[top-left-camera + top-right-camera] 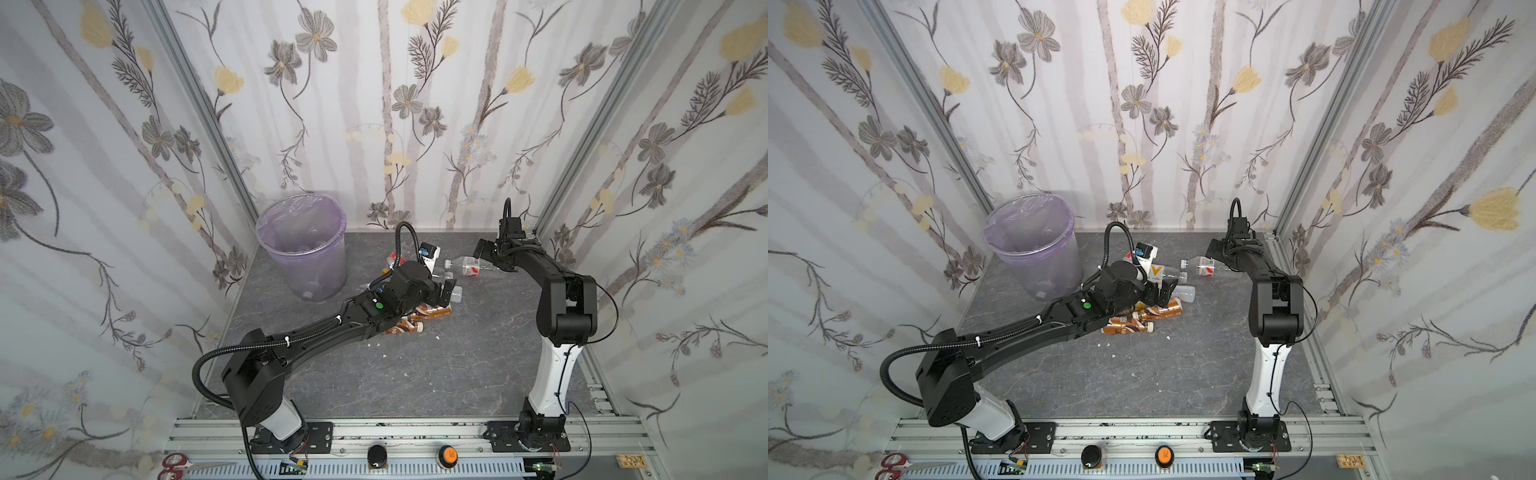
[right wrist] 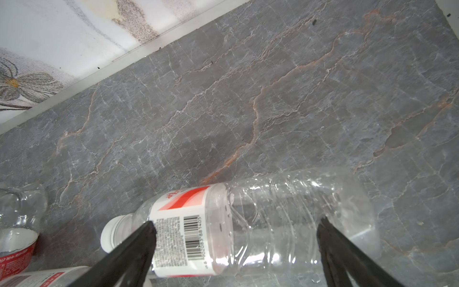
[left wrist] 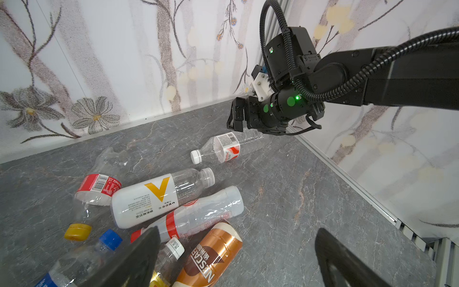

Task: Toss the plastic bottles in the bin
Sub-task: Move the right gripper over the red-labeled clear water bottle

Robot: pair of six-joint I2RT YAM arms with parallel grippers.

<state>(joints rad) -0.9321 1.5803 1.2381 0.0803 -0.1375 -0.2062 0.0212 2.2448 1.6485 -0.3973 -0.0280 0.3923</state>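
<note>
The pale purple bin [image 1: 303,245] [image 1: 1034,249] stands at the back left. Several plastic bottles lie in a heap beside it, among them a white one with a yellow V [image 3: 149,198] and brown coffee bottles [image 1: 432,311] [image 3: 211,256]. My left gripper [image 1: 446,291] [image 1: 1165,291] [image 3: 237,232] hangs open over the heap, holding nothing. Apart at the back right lies a clear bottle with a red-and-white label [image 1: 467,266] [image 1: 1202,266] [image 2: 273,198]. My right gripper [image 1: 482,249] [image 2: 236,223] is open, with its fingers spread along that bottle's length.
The back wall and the right wall with its metal rail [image 3: 347,174] stand close to the right arm [image 3: 285,99]. Small white scraps [image 1: 374,344] dot the grey floor. Scissors [image 1: 178,465] and two buttons sit on the front rail.
</note>
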